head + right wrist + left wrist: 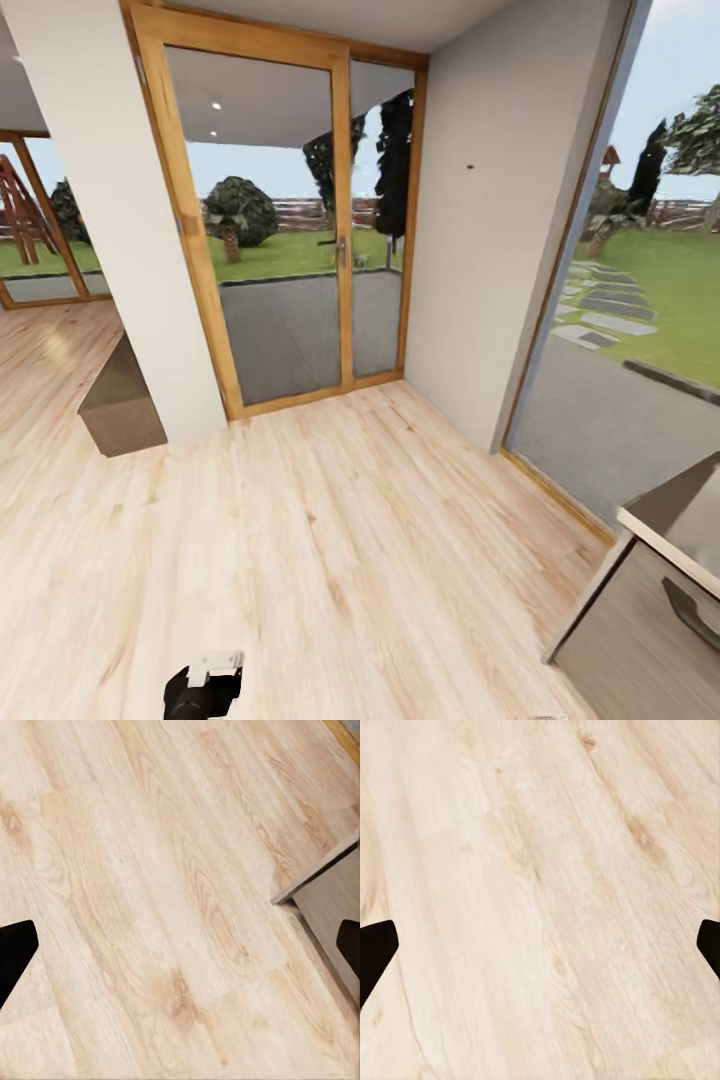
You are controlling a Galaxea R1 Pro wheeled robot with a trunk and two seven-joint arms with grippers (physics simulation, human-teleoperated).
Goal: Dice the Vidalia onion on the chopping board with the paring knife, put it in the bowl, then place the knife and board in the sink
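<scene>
Travelling across the pale plank floor [330, 560], the robot is not yet at its work: judging from the views, the first step, fetching the onion from the sink, has not begun, and the onion, sink, board, knife and bowl are somewhere outside what these cameras are taking in. The head view is facing a wood-framed glass door [290, 230] with garden beyond, and at its lower right a grey surface [680, 520] over a dark cabinet front [640, 630] is edging in, probably the end of the kitchen countertop, though too little of it is showing to be sure. The next move is calling for a turn toward that corner and a drive along it until the sink comes up. The left claw [540, 945] is hanging over bare planks with its fingers spread wide and nothing between them; the right claw [180, 945] is likewise spread and empty, and its camera is catching the cabinet's foot on the floor, which the left wrist camera is not.
</scene>
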